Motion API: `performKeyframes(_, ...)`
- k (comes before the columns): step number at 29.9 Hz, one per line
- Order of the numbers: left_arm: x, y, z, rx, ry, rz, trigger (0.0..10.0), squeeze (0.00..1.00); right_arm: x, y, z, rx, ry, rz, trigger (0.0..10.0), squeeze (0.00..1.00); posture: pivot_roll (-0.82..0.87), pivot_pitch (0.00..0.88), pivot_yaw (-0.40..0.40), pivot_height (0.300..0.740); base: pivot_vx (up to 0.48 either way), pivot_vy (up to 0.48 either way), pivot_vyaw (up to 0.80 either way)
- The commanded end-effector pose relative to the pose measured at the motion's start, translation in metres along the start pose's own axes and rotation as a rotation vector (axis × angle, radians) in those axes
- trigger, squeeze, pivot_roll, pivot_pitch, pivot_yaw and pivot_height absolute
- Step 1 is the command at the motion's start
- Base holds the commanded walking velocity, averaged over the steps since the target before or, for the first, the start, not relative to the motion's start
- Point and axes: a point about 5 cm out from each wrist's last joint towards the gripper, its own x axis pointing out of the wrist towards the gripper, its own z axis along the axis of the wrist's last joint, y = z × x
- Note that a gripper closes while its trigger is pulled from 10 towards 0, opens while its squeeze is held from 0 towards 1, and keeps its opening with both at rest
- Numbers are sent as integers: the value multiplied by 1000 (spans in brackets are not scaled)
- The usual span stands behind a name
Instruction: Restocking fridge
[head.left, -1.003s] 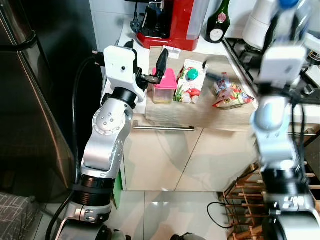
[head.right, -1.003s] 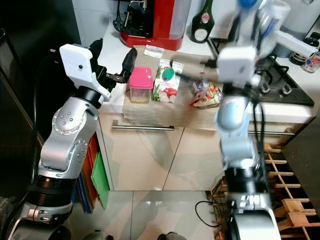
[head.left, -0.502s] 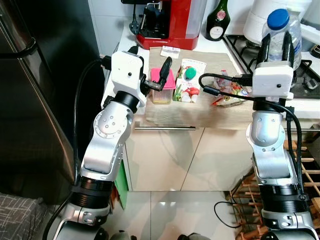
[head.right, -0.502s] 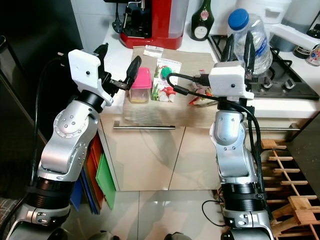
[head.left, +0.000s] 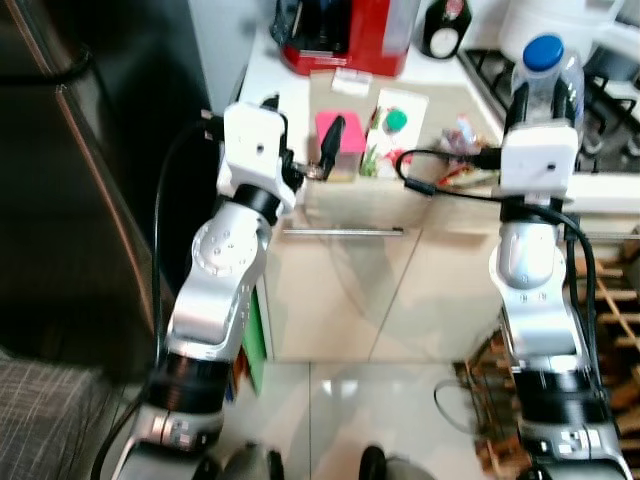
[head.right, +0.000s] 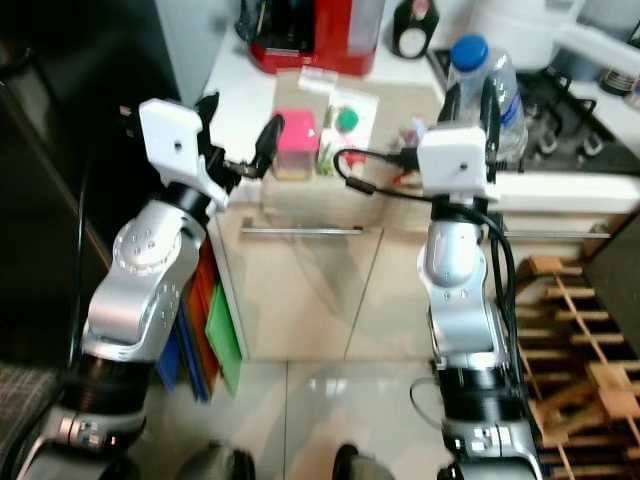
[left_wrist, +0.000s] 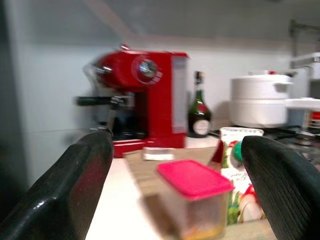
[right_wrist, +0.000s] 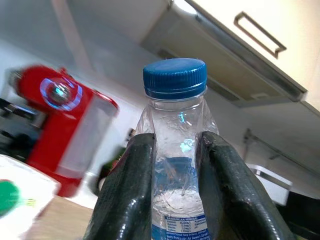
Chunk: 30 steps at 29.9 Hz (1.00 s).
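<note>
- Right gripper is clamped on a clear water bottle with a blue cap, held upright at upper right of the head-camera frame, above the edge of the surface.
- In the right wrist view both black fingers are pressed against the bottle's sides just below the neck; the cap sits above the fingertips.
- Left gripper is raised at upper centre-left, fingers spread apart with nothing between them, aimed at the items on the surface.
- A pink-lidded container is seen standing on a wooden board, in line with the gap between the left gripper's fingers but not touched by them.
- A juice carton with a green cap stands just beside the container, toward frame centre.
- A colourful snack packet lies further right on the board, partly hidden behind the right arm's cable.
- A red coffee machine and a dark green bottle are set at the back of the surface, top of frame.
- A white pot sits on the hob at far upper right.
- A dark fridge is seen along the left side of the frame.
- Head views are slightly blurred.
</note>
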Motion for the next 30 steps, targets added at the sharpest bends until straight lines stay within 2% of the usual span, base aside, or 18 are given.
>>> performKeyframes(1,2,-3,1,4,2,-8,10000,0,3,-4,4,-2,-20,-11,10000,0,24,0,-3,740,-412,0,0)
performKeyframes(16,2,-5,0,3,4,-14,10000,0,3,-4,3,-7,-13,7,10000,0,22,0,-2,740,-395,0,0)
performKeyframes(22,1,-6,-3,-1,14,-12,10000,0,-2,1,-7,21,40,50,10000,0,21,0,-2,740,-263,0,0)
performKeyframes(27,-3,-5,-13,-29,55,-6,10000,0,-11,5,-29,138,214,77,10000,0,19,0,1,740,0,0,-445)
performKeyframes(30,-12,0,-32,-98,133,19,10000,0,-23,5,-50,193,338,79,10000,0,12,0,7,740,0,0,-700)
